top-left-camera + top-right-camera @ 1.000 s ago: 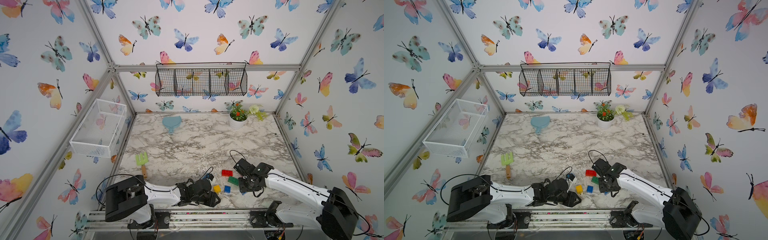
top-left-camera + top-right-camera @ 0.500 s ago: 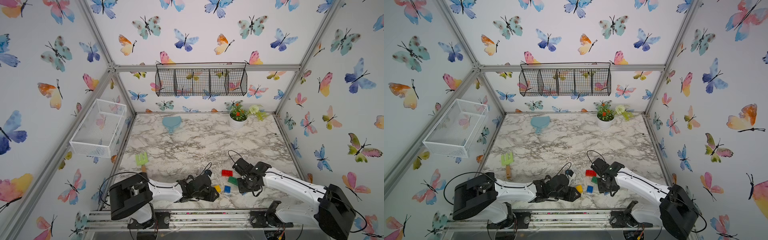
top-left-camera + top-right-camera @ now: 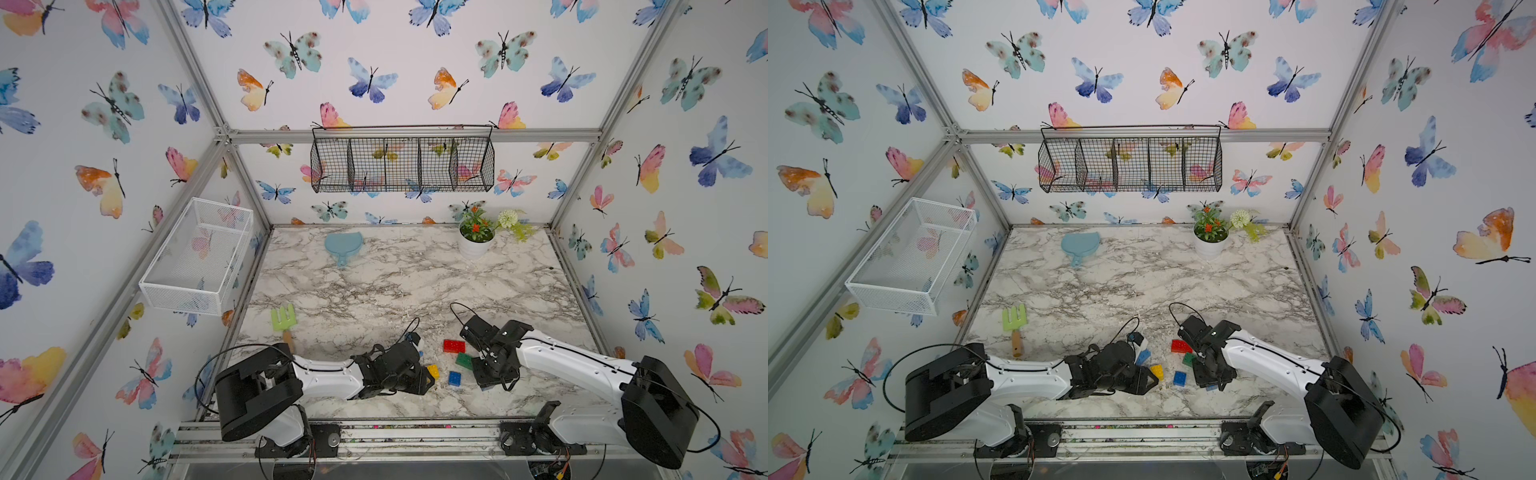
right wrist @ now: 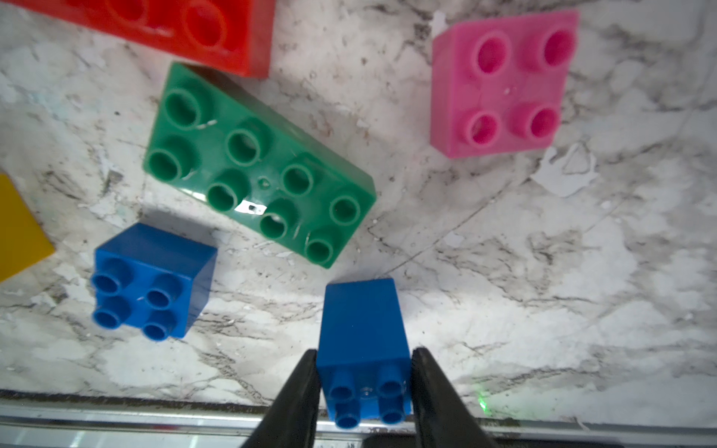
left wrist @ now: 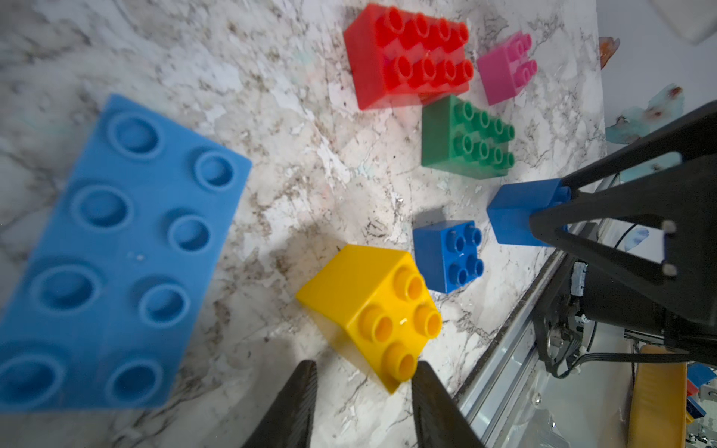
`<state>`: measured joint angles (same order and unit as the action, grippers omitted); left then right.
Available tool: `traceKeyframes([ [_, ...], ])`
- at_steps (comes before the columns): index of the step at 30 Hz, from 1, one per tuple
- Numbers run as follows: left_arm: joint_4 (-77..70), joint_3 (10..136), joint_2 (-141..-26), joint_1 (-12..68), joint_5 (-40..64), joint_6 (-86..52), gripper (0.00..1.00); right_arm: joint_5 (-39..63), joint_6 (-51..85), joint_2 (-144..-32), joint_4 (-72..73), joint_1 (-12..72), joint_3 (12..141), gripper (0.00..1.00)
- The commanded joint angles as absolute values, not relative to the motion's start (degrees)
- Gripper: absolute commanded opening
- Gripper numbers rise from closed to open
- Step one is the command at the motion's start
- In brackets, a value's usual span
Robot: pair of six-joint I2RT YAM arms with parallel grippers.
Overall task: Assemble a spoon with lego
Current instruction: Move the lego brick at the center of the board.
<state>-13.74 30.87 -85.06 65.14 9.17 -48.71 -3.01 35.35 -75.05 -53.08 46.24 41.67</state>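
Gripping the short blue brick [image 4: 361, 318] looked to be the step in hand. Your right gripper [image 4: 364, 353] stood with both fingers pressed on the brick's smooth opposite walls, close to the near edge of the tabletop [image 3: 374, 282]. Whether the brick was clear of the surface could not be told. You would have done well to keep that pinch square on the flat walls below the studs, since hard glossy plastic slips under a skewed hold. A straight lift would also have spared the green brick [image 4: 252, 174] just beside it. Your left gripper [image 5: 362, 366] stood open and held nothing, with one corner of the yellow brick [image 5: 361, 294] reaching between its fingertips. That brick lay diagonal to the jaws, so you should have squared the wrist to a pair of faces before closing, or it would likely twist. No joined spoon existed yet. The lego [image 3: 454, 378] lay loose and apart between the two arms, studs up. Every piece was rigid moulded plastic with sharp edges and hollow round studs. The red brick [image 5: 403, 58], the green brick and the light-blue brick [image 5: 116, 252] were long eight-stud blocks. The pink brick [image 4: 500, 85], the yellow brick and the second blue brick [image 4: 151, 271] were four-stud cubes. The green top showed scuffs, and the marble-patterned surface looked smooth with pale flakes on it.
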Motion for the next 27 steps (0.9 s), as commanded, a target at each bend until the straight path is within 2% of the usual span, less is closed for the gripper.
traceKeyframes([
  [1, -13.0, 30.0, -81.5, 65.1, 8.2, -47.1, 0.44, -2.6, 34.8, -75.9, -54.9, 46.7, 42.9, 0.40],
  [6, -13.0, 28.9, -77.6, 65.5, 9.4, -46.8, 0.48, -2.6, 35.0, -75.8, -54.8, 46.9, 42.9, 0.36],
  [9, -12.8, 27.7, -74.1, 65.6, 9.5, -47.2, 0.53, -3.1, 35.0, -75.8, -54.4, 46.9, 42.7, 0.28],
  [14, -8.7, 27.5, -65.5, 65.8, 7.4, -47.2, 0.73, -3.1, 35.6, -74.0, -53.9, 46.8, 43.3, 0.17],
  [21, 5.6, 30.3, -50.9, 65.4, -3.3, -46.5, 0.97, -2.8, 36.9, -67.8, -56.1, 46.9, 50.2, 0.10],
  [23, 8.5, 30.6, -47.0, 65.2, -7.1, -46.2, 1.00, -1.2, 36.9, -67.2, -56.2, 46.9, 52.6, 0.08],
  [27, 14.2, 30.3, -40.3, 64.8, -13.4, -46.2, 0.98, 2.6, 38.1, -68.0, -54.7, 48.2, 56.2, 0.04],
])
